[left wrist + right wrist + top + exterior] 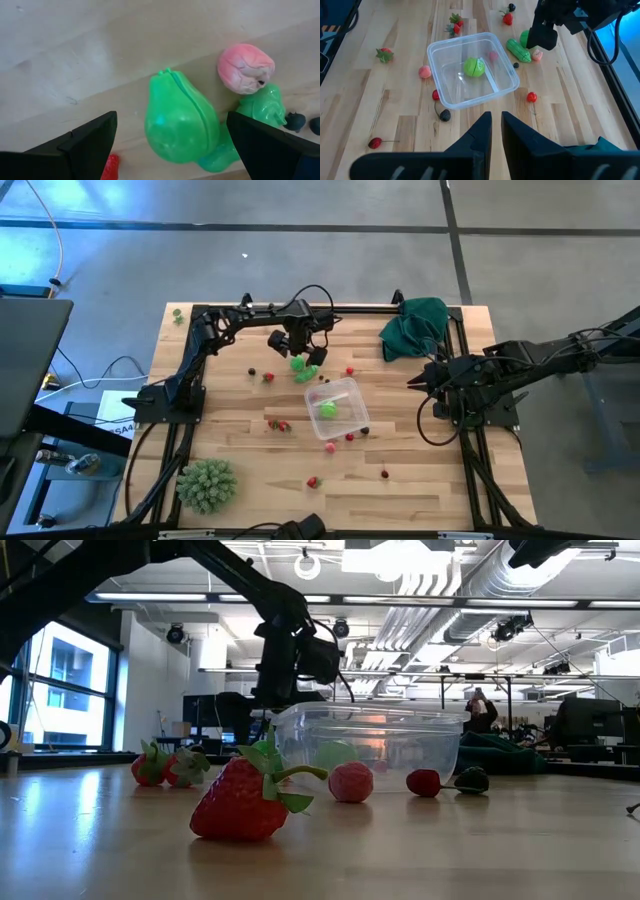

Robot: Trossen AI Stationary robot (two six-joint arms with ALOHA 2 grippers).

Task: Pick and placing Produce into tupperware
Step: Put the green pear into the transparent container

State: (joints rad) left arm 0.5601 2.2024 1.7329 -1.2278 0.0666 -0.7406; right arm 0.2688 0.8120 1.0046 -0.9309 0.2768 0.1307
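Observation:
The clear tupperware (pixel 337 405) stands mid-table with one round green piece (pixel 474 67) inside. Small produce lies scattered around it: strawberries (pixel 280 424), red berries (pixel 349 370) and a pink piece (pixel 245 67). My left gripper (pixel 297 352) points down just beyond the tupperware's far left corner. It is open, and its fingers stand on either side of a bright green pear-shaped piece (pixel 180 125) that lies on the table, without touching it. A second green piece (pixel 260 107) lies against the first. My right gripper (pixel 495 127) hovers shut at the table's right side, holding nothing.
A spiky pale-green ball (pixel 207 485) sits at the near left corner. A dark green cloth (pixel 413 325) lies at the far right. A large strawberry (pixel 245 805) and loose berries (pixel 384 473) lie on the near half. Bare wood shows along the near right.

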